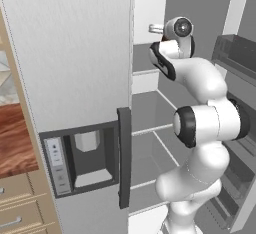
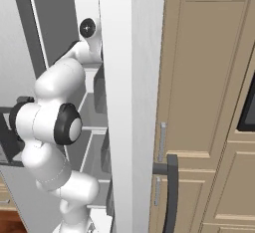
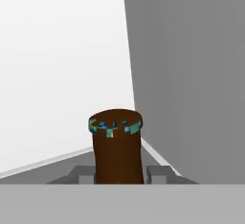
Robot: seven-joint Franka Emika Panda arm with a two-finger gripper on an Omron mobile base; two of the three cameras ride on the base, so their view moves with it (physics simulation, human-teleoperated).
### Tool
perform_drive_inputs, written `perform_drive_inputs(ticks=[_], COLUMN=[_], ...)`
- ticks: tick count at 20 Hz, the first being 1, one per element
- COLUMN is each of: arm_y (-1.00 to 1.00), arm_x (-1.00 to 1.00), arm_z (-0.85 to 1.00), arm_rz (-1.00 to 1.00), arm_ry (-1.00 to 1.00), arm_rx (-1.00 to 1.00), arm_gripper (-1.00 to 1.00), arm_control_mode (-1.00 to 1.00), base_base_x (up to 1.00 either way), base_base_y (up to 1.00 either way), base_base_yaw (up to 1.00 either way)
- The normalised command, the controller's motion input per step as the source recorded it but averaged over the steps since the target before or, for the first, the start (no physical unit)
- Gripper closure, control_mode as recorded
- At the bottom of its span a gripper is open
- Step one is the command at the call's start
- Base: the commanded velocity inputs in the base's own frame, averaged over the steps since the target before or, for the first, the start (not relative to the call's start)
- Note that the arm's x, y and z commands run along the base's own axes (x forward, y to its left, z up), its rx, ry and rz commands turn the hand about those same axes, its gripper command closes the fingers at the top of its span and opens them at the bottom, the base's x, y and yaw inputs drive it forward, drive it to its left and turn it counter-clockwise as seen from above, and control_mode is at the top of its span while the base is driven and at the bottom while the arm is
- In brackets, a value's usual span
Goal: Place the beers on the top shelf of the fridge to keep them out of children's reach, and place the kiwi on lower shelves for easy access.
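The end effector [image 3: 118, 174] is pinching one amber-brown beer bottle [image 3: 116, 151], carried inside the open fridge [image 1: 75, 53] at upper-shelf height, near the far corner; placement appears pending. One bottle is counted. The second beer and the kiwi are unverified, so most of the task seemingly remains.

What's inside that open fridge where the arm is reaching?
Pale shelves and the gripper clamped on a brown beer bottle. The arm hides much of the interior.

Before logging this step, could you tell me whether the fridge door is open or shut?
Open: the door stands swung out, edge-on in the right base view, and the arm reaches past it among the fridge's shelves.
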Motion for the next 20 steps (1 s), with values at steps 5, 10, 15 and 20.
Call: perform_drive_inputs(ticks=[5,10,15,20], arm_y=[0.00,0.00,0.00,0.00], arm_x=[0.06,0.00,-0.13,-0.57], arm_z=[-0.21,-0.13,-0.02,0.00], arm_rz=[0.01,0.03,0.02,0.03], arm_ry=[-0.07,-0.10,-0.04,0.00], arm_rx=[0.00,0.00,0.00,-0.01], arm_gripper=[-1.00,-1.00,-1.00,-1.00], arm_control_mode=[-1.00,-1.00,-1.00,-1.00], base_base_x=[0.00,0.00,0.00,0.00], base_base_y=[0.00,0.00,0.00,0.00], base_base_yaw=[0.00,0.00,0.00,0.00])
